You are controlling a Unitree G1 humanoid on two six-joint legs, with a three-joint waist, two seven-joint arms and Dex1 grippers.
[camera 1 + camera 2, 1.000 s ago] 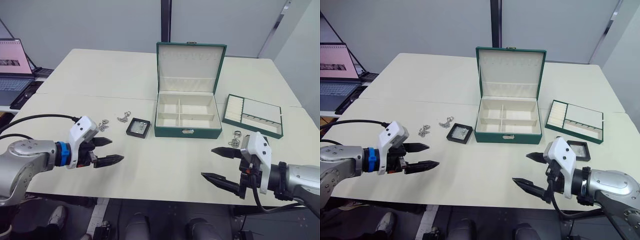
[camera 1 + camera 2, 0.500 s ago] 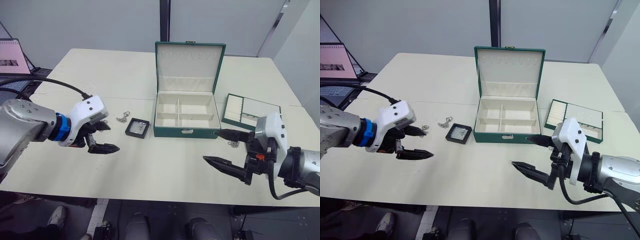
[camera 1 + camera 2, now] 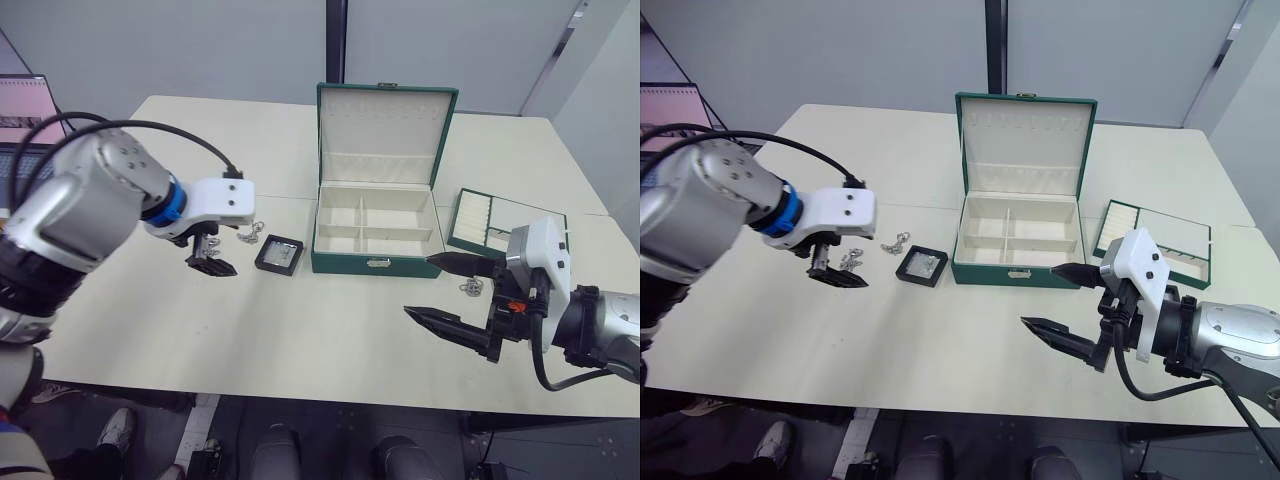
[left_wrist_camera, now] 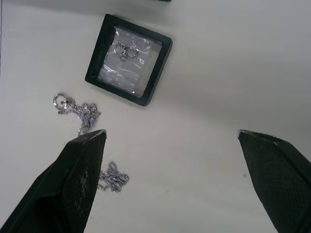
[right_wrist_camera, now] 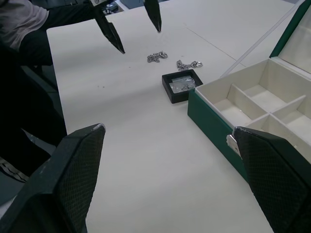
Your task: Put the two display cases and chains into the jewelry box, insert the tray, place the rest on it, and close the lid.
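While the jewelry box (image 3: 378, 226) stands open at the centre of the head views, its lid (image 3: 385, 135) upright behind the four cream compartments, the left gripper (image 3: 208, 255) hangs at centre left of the frame, pointing down at the pale table (image 3: 300, 340) with its two black fingers spread apart and nothing between them. Just below those fingers in the left wrist view lie two silver chains, one (image 4: 77, 110) at the left middle of the frame beside the fingertip and another (image 4: 114, 177) lower down, partly hidden by the same finger. One display case (image 3: 278, 255) sits flat on the table just left of the box's front wall, its pale window facing up; in the left wrist view it fills the upper left. The tray (image 3: 506, 226) lies at the right of the frame, beside the box and apart from it. Lower right in the head views, the right gripper (image 3: 450, 292) hovers over the table in front of the tray, jaws wide open and empty. Close to its upper fingertip, a small silver chain (image 3: 470, 288) rests on the table.
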